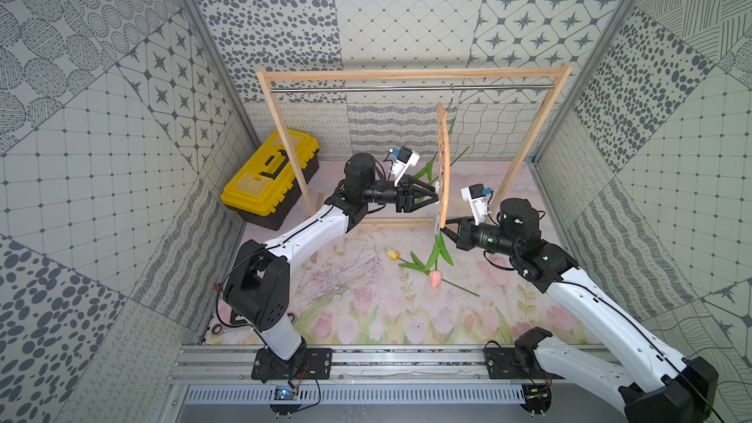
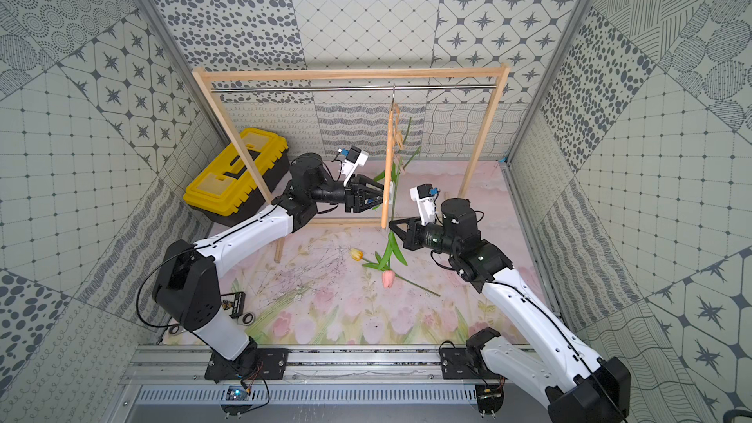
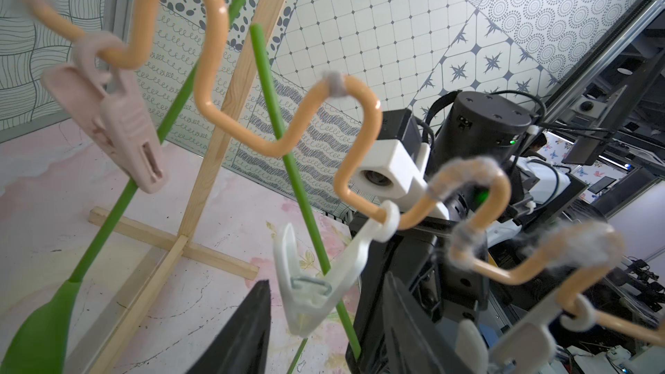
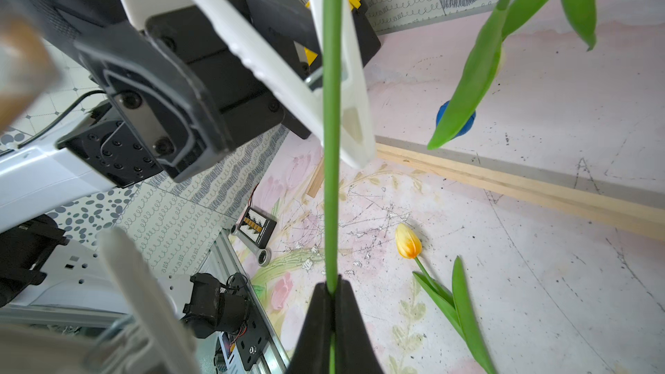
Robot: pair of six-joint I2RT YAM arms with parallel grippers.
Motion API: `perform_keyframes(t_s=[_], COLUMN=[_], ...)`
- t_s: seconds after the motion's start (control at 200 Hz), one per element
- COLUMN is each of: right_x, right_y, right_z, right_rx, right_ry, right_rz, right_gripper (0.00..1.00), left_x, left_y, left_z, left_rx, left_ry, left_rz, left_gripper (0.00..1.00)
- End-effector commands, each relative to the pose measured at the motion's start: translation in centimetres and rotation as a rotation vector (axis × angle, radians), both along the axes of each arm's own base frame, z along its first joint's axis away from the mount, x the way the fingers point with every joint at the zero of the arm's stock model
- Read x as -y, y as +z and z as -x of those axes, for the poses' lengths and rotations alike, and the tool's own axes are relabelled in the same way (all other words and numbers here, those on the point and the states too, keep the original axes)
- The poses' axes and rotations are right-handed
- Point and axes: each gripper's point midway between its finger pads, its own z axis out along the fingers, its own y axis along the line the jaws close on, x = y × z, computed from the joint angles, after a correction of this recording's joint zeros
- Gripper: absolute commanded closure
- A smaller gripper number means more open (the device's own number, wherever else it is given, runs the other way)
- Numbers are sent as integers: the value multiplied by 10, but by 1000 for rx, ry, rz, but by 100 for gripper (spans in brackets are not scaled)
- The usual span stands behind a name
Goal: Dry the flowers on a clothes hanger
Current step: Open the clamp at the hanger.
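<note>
Okay, right claw [image 4: 333, 287] clamped tight on green stem [image 4: 331, 138], frame centre, by the hanger [image 1: 447, 172] hung on rail [image 1: 366, 89]. Left claw [image 3: 325, 278] roughly half open, straddling white clip [image 3: 309, 293]; squeezing or not, can't tell. Pink head [image 1: 435, 278] just below right claw. Yellow tulip [image 1: 392, 254] lies on mat [image 1: 366, 311], lower centre.

Bright, even light leaves only a soft shadow just behind the wooden frame [image 1: 411, 72]; edges bow in both top views, and wrist views blur the nearest clothespin [image 4: 144, 300].
</note>
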Motion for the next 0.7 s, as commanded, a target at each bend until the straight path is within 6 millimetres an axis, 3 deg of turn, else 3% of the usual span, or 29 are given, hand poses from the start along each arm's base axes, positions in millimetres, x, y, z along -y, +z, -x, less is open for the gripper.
perform_keyframes(t_s=[0.0,0.17,0.29,0.375,0.64,0.695], right_x=[-3,-3,-3,-2,0,0], right_y=[16,16,16,14,17,17], right_z=[-5,-5,-4,-3,-2,-2], right_rx=[59,57,56,54,63,66], right_ry=[6,9,10,12,7,4], right_rz=[-24,-23,-22,-21,-14,-12], right_gripper=[100,100,100,100,100,100], left_x=[5,6,6,7,14,15], left_y=[5,11,15,18,12,11], left_z=[7,4,2,2,7,8], left_rx=[30,44,61,62,57,61], left_ry=[-38,-30,-15,-14,-23,-21], left_rz=[17,22,26,32,7,1], left_gripper=[46,53,64,65,35,33])
